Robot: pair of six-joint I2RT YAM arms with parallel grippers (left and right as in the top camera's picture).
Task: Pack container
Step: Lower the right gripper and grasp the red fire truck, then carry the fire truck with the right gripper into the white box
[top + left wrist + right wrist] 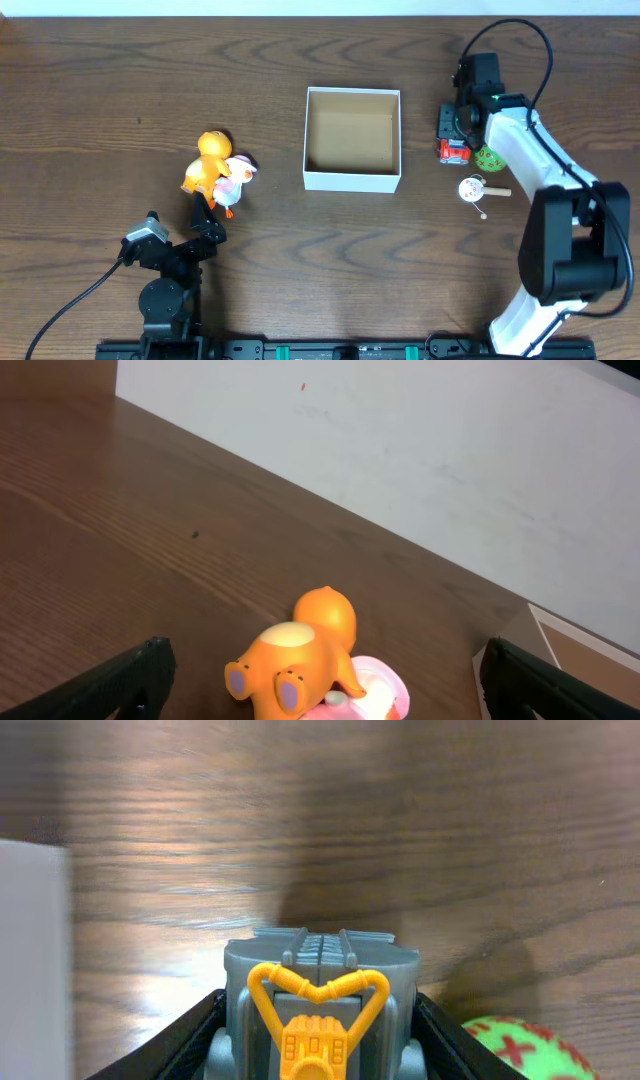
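Container (tan floor bare) sits open; right fingers clasp a grey toy.

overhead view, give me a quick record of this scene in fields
container: empty, mid-table
orange toy: left of container, against pink toy
left gripper: open, facing both toys
grey toy vehicle: right of container, between the right gripper fingers, grip unclear
green ball: beside vehicle
white round toy: near green ball

Container open-topped — toys flank it.
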